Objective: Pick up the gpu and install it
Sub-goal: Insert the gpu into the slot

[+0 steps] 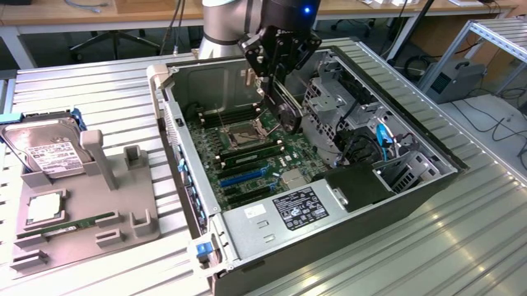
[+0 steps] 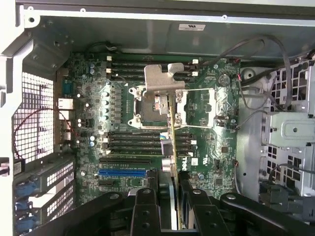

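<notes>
White lettering [image 2: 183, 162] on the motherboard [image 2: 123, 98] seems to read DELL. Print on the power supply label [image 1: 300, 208] and, at the exterior view's left, the hard drive label [image 1: 51, 155] is too small to read.

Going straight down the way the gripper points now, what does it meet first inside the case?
The gripper points down into the open case, clamped on the gpu. Straight on, the card's lower edge would likely reach the motherboard first, near the CPU socket; depth is unclear.
</notes>
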